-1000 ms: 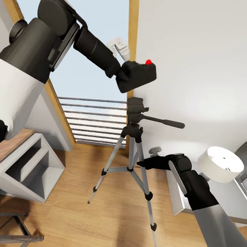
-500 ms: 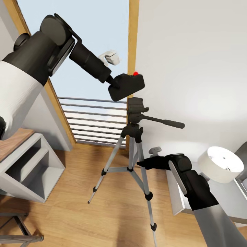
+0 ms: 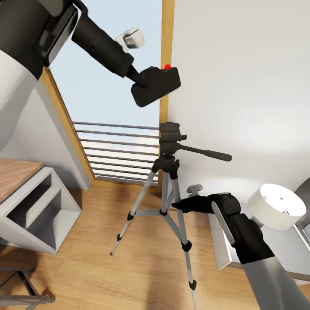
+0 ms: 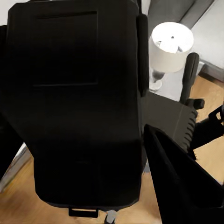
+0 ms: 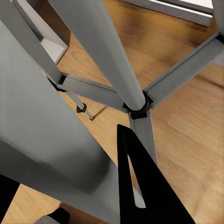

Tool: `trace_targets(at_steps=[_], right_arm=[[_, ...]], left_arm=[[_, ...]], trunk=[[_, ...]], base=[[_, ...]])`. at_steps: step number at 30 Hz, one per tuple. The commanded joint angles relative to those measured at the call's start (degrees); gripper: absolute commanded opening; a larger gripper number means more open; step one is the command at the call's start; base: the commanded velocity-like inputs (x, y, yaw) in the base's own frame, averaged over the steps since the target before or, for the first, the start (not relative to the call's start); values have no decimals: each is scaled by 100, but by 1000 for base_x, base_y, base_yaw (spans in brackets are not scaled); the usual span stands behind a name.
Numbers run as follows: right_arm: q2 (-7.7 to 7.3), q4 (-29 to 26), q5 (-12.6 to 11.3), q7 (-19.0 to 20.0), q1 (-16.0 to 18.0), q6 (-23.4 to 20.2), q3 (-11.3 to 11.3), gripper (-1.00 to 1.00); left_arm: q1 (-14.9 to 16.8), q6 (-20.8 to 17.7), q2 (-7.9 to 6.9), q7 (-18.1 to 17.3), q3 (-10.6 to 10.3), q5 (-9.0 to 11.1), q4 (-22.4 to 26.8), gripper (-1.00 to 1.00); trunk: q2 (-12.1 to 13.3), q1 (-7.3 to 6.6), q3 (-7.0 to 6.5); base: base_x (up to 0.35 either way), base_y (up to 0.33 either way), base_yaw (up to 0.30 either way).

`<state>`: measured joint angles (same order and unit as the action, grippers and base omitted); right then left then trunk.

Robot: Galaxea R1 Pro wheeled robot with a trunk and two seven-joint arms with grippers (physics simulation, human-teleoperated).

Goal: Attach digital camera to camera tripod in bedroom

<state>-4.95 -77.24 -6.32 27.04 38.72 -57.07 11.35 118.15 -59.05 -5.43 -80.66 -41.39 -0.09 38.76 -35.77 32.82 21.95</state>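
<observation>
Digital camera [image 3: 156,85] is hanging above camera tripod [image 3: 168,172] head, apart | left gripper [image 3: 138,82] is gripping it | right gripper [image 3: 176,206] is closing around a tripod leg

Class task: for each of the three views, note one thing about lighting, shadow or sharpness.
Head view: even light, lamp shade glowing white. Left wrist view: the digital camera is a near-black mass with little detail. Right wrist view: the camera tripod legs loom large, softly shaded.

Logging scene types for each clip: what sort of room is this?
Probably a bedroom or similar home room: wood plank floor, tall wood-framed window with railing, and a white-shaded lamp on white furniture.
</observation>
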Motion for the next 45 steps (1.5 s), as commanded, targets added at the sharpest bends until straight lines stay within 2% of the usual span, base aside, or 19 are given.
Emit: trace_targets(at_steps=[1,2,7,12,13,14,16,20,30,39,45], right_arm=[[-6,192,43,-32,4,-23,8,-100],[-6,192,43,-32,4,-23,8,-100],[-6,192,43,-34,6,-23,8,-100],[-6,192,43,-39,4,-23,8,-100],[-6,192,43,-40,6,-21,8,-100],[-6,192,43,-40,5,-21,8,-100],[-6,192,43,-41,6,-22,8,-100],[-6,192,43,-39,4,-23,8,-100],[-6,192,43,-41,5,-17,8,-100],[-6,192,43,-41,4,-15,8,-100],[-6,192,38,-41,5,-14,8,-100]], left_arm=[[92,-44,11,-37,-21,43,-18,-100],[124,-44,24,-37,-21,77,-25,-100],[242,-44,143,-69,-44,499,-95,-100],[256,-42,229,-416,-143,685,-207,-100],[258,-40,257,-506,-273,701,-224,-100],[260,-38,328,-607,-699,714,-243,-100],[261,-37,389,-645,-998,721,-247,-100],[261,-36,445,-675,-1260,732,-228,-100],[277,-36,451,-686,-1358,714,-179,-100],[296,-36,376,-736,-1365,721,-133,-100],[297,-34,190,-740,-1374,730,152,-100]], trunk=[[-5,3,9],[-5,3,9],[-5,3,9],[-5,3,9],[-5,3,9],[-5,3,9],[-5,3,9],[-5,3,9],[-5,3,9],[-5,3,9],[-5,3,9]], base=[[0,0,0],[0,0,0],[0,0,0],[0,0,0],[0,0,0],[0,0,0],[0,0,0],[0,0,0],[0,0,0],[0,0,0],[0,0,0]])
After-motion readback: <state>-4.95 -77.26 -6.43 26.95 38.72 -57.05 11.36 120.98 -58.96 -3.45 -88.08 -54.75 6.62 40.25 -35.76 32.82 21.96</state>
